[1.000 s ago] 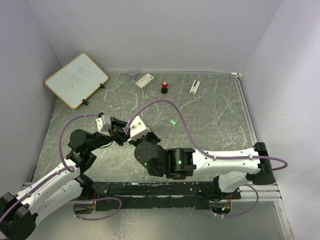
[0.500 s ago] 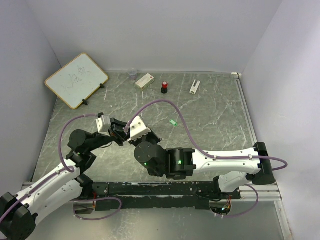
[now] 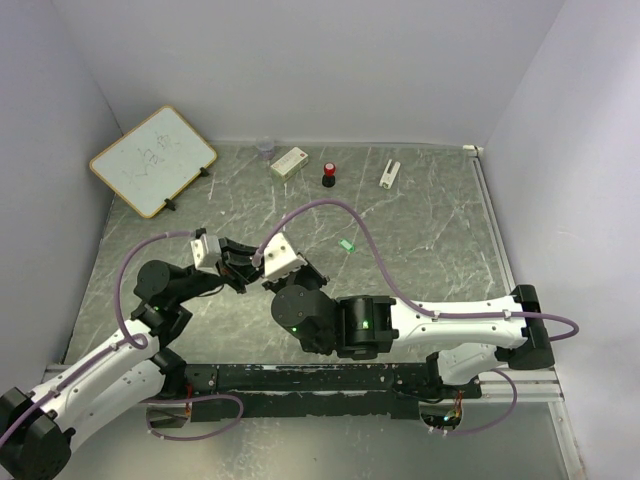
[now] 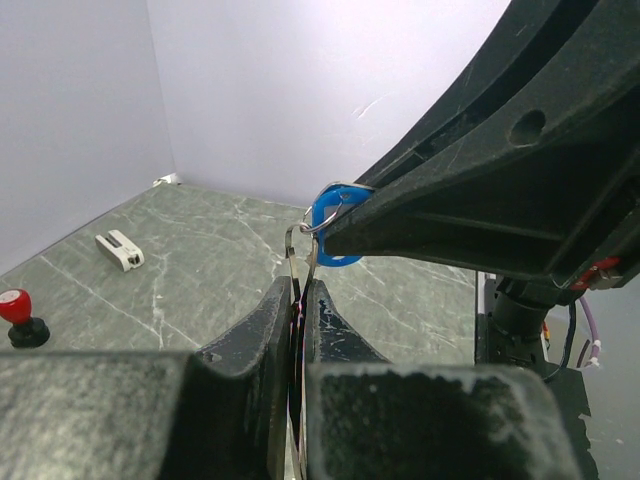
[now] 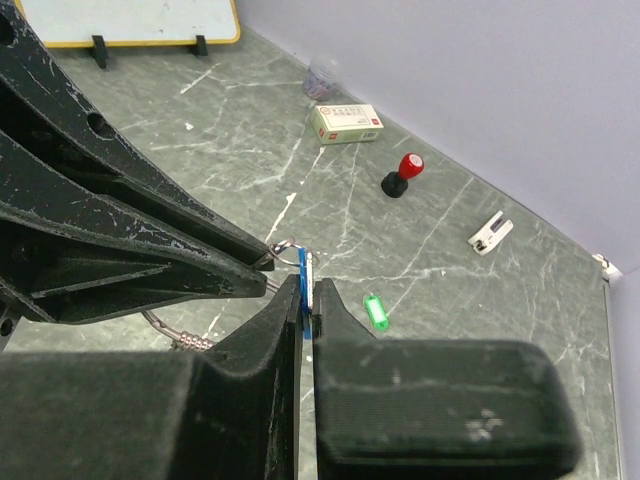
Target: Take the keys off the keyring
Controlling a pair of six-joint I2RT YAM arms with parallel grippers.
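Keyring [image 4: 296, 258] upright, long axis vertical, blue key [image 4: 333, 238] at top.

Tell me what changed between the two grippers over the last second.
The left gripper looks to have tightened onto the keyring, and the right arm slid slightly rightward. Unchanged: the right gripper pinching the blue-headed key, the green-headed key lying on the table.

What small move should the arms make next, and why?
Probably the right gripper, shut on the blue key, should slide that key round the keyring while the left gripper holds the ring steady. The key's head is still threaded on the wire; the green key already lies loose on the table.
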